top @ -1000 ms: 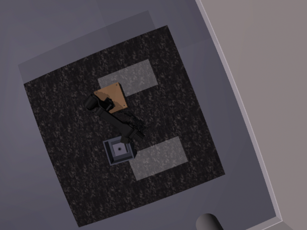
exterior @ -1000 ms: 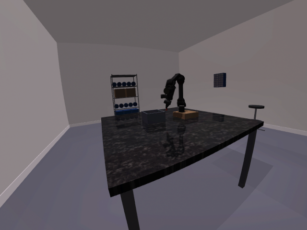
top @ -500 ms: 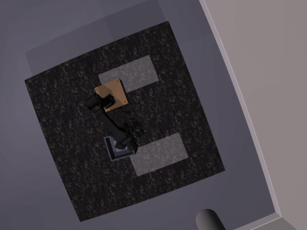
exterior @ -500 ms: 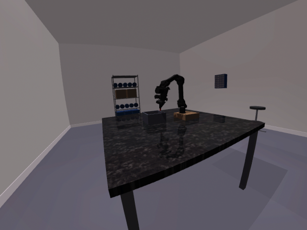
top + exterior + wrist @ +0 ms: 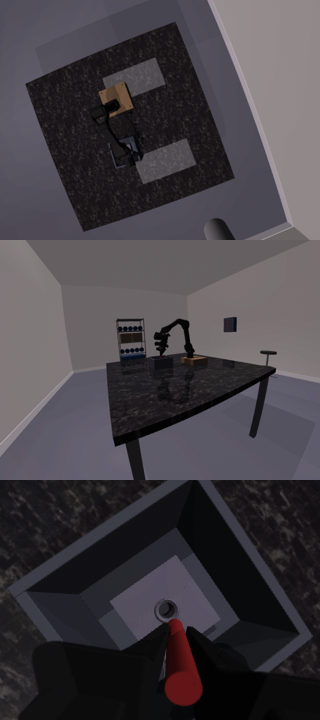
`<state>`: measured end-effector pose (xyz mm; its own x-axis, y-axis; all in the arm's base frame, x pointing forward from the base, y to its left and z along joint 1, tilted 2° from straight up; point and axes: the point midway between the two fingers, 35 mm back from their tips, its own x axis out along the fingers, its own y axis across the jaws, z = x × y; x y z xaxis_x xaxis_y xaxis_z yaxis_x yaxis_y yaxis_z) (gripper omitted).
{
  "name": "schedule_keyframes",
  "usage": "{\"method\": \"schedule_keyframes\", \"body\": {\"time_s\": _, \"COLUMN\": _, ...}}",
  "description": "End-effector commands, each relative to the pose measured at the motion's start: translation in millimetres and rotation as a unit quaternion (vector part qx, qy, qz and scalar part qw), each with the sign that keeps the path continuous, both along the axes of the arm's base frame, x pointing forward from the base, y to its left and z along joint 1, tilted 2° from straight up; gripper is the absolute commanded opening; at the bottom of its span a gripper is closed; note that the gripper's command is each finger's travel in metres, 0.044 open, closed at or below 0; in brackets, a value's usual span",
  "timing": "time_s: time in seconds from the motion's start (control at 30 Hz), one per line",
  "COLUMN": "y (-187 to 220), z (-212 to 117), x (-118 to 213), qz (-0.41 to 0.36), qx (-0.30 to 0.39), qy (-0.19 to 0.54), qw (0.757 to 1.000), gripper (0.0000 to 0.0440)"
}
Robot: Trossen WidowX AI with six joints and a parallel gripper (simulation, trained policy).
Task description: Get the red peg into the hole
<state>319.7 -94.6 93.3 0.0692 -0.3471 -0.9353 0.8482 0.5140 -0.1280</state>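
The red peg (image 5: 161, 357) (image 5: 182, 667), a plain, smooth cylinder with a round end, is gripped between the jaws of the gripper (image 5: 161, 355) (image 5: 176, 630). It is held over the open box (image 5: 165, 363) (image 5: 277, 585) (image 5: 111, 155), its lower end at about rim height. Beyond its tip, the hole is seen in the pale plate (image 5: 142, 595). If lowering is begun misaligned or tilted, the peg could be jammed on the hole's collar or be twisted in the grip.
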Motion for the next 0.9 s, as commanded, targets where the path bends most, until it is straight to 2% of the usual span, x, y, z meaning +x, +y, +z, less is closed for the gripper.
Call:
{"method": "schedule_keyframes", "body": {"time_s": 0.0, "y": -5.6, "z": -8.7, "x": 6.0, "qz": 0.011, "qx": 0.009, "qy": 0.002, "qw": 1.000, "gripper": 0.0000}}
{"method": "schedule_keyframes", "body": {"time_s": 0.1, "y": -9.0, "z": -19.0, "x": 8.5, "qz": 0.025, "qx": 0.020, "qy": 0.009, "qw": 0.999, "gripper": 0.0012}}
{"method": "schedule_keyframes", "body": {"time_s": 0.3, "y": -14.0, "z": -38.7, "x": 11.4, "qz": 0.041, "qx": 0.044, "qy": 0.026, "qw": 0.998, "gripper": 0.0143}}
{"method": "schedule_keyframes", "body": {"time_s": 0.4, "y": -19.8, "z": -38.9, "x": 17.8, "qz": 0.059, "qx": 0.046, "qy": 0.025, "qw": 0.997, "gripper": 0.0149}}
{"method": "schedule_keyframes", "body": {"time_s": 0.77, "y": -24.3, "z": -25.6, "x": 58.0, "qz": 0.082, "qx": 0.084, "qy": 0.002, "qw": 0.993, "gripper": 0.0438}}
{"method": "schedule_keyframes", "body": {"time_s": 0.87, "y": -23.2, "z": -20.3, "x": 70.9, "qz": 0.092, "qx": 0.096, "qy": -0.007, "qw": 0.991, "gripper": 0.0440}}
